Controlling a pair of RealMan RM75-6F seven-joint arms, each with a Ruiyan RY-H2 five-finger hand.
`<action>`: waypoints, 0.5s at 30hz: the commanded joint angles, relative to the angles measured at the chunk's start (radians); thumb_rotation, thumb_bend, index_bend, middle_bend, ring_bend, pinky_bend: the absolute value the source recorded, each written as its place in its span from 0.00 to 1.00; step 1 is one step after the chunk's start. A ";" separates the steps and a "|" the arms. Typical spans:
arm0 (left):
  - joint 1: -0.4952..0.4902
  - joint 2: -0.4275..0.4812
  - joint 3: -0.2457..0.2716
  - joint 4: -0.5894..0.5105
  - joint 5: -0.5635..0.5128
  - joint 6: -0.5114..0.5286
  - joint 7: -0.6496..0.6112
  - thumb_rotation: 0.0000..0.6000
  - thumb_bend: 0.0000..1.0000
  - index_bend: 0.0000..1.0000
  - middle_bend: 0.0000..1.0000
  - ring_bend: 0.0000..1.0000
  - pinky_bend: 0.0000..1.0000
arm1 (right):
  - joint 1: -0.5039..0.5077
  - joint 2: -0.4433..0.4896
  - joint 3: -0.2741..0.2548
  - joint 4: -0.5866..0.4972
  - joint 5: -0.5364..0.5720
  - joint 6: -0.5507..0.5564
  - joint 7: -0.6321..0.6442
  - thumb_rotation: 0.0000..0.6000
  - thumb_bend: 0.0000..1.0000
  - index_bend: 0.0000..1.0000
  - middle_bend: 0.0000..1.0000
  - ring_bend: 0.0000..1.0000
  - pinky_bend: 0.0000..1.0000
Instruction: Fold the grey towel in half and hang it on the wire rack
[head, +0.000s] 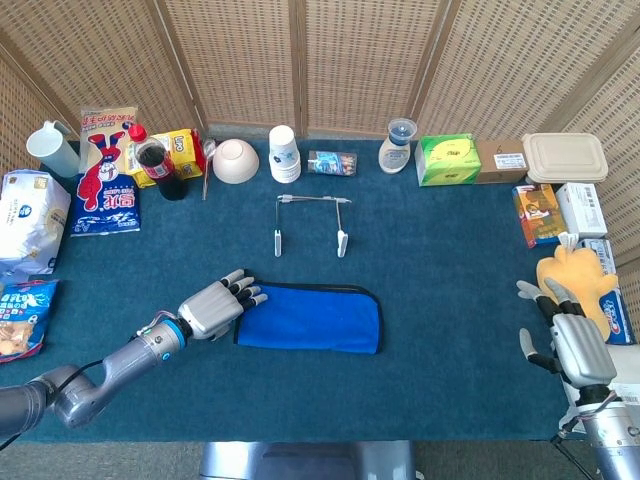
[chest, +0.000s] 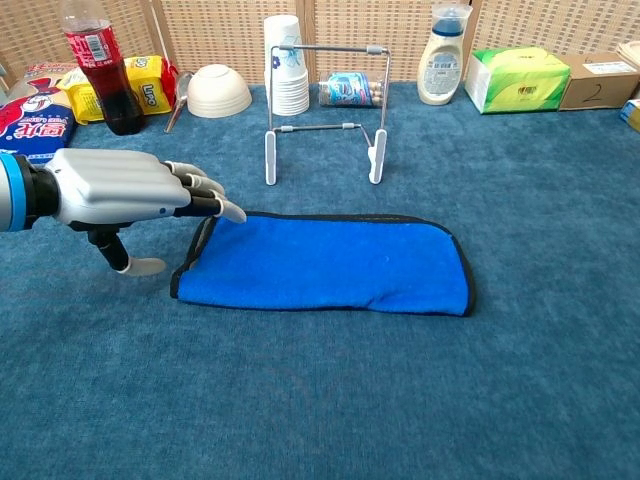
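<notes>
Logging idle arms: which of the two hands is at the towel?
The left hand, fingertips at the blue towel's left end. The right hand is far off at the table's right edge.

Counts, head view unless noted:

- 1 towel (head: 312, 317), blue, folded flat.
- 1 rack (head: 311, 223).
- 2 hands: left (head: 214, 307), right (head: 570, 343).
- 1 cola bottle (head: 158, 164).
- 1 bowl (head: 235, 160).
- 1 cup stack (head: 285, 154); no. of cups in it can't tell.
- 1 white bottle (head: 396, 147).
- 1 jug (head: 52, 148).
- 1 tissue box (head: 448, 159), green.
- 1 brown box (head: 501, 160).
- 1 lidded tray (head: 564, 157).
- 1 small packet (head: 331, 162) behind rack.
- 1 yellow pack (head: 185, 150).
- 3 bags at left: red/blue (head: 107, 172), white (head: 27, 222), blue (head: 20, 317).
- 3 boxes at right edge: (head: 537, 214), (head: 583, 209), (head: 618, 300).
- 1 yellow plush (head: 576, 283).
</notes>
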 joint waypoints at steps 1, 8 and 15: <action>-0.010 0.002 0.002 -0.006 -0.024 -0.021 0.015 1.00 0.56 0.01 0.14 0.00 0.00 | -0.002 0.002 0.001 -0.002 -0.001 0.001 0.004 1.00 0.50 0.13 0.25 0.03 0.00; -0.015 0.030 0.017 -0.039 -0.080 -0.039 0.056 1.00 0.56 0.01 0.16 0.00 0.00 | -0.005 0.003 0.001 -0.006 -0.006 0.001 0.015 1.00 0.50 0.12 0.25 0.03 0.00; -0.008 0.050 0.034 -0.057 -0.112 -0.031 0.080 1.00 0.56 0.01 0.17 0.00 0.00 | -0.006 0.002 0.003 -0.009 -0.010 0.000 0.017 1.00 0.50 0.12 0.25 0.03 0.00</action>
